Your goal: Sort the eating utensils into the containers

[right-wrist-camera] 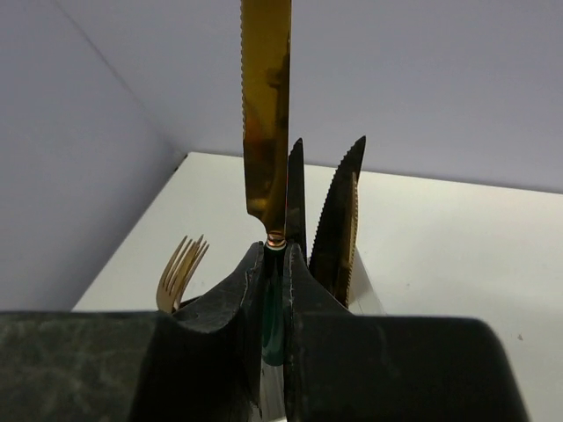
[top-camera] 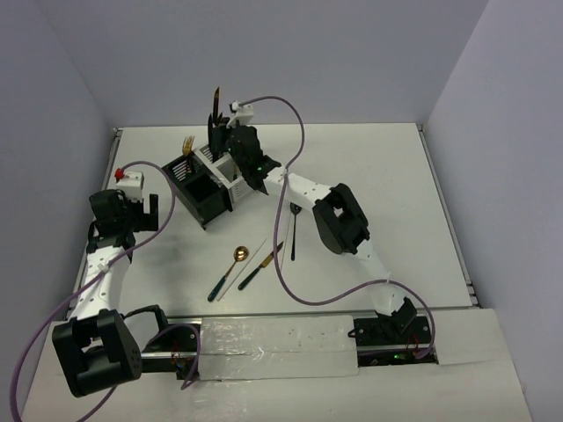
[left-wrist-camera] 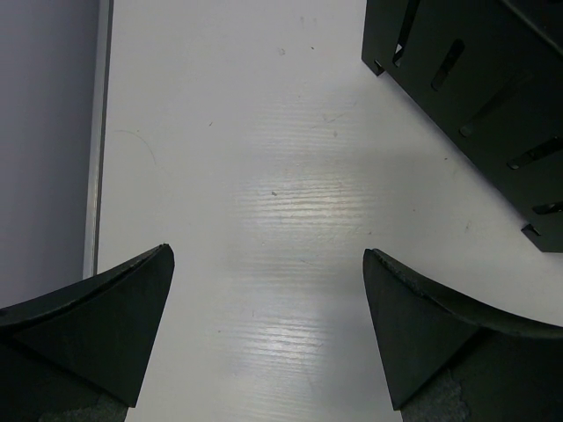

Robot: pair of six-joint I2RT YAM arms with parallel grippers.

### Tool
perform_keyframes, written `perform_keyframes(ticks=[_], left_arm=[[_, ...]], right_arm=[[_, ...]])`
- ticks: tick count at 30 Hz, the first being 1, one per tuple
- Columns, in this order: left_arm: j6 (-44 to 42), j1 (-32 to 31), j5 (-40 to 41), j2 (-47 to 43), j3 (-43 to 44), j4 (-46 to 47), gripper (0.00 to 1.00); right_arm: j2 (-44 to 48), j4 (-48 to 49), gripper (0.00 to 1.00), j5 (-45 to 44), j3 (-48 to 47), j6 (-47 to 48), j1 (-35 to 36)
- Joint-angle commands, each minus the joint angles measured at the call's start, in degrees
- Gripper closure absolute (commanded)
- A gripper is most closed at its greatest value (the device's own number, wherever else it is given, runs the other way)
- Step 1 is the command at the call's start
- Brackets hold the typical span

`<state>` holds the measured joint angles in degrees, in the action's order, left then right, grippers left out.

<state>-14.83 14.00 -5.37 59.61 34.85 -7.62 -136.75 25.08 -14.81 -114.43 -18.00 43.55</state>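
Right fingers pinch knife — serrated gold (green handle).
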Motion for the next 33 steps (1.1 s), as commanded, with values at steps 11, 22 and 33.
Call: perform_keyframes(ticks=[11, 22, 33], left_arm=[[-0.38, 0.5, -1.49, -1.78, 1.36, 1.2, 0.01], [-4.32, 0.41, -15.7, -2.92, 9.0, -13.46, 0.04], [-13.38, -19.33, -21.72, -0.38, 16.83, -36.5, 0.14]], right_arm=[[-6.08, -10.4, 0.87, -0.67, -11.78, -2.3, 0.75], [7.36, -7.5, 0.41, 6.37, 0.16, -0.37, 1.27], [45.14, -15.14, 0.4, 4.8, 30.8, 2.17, 0.92]])
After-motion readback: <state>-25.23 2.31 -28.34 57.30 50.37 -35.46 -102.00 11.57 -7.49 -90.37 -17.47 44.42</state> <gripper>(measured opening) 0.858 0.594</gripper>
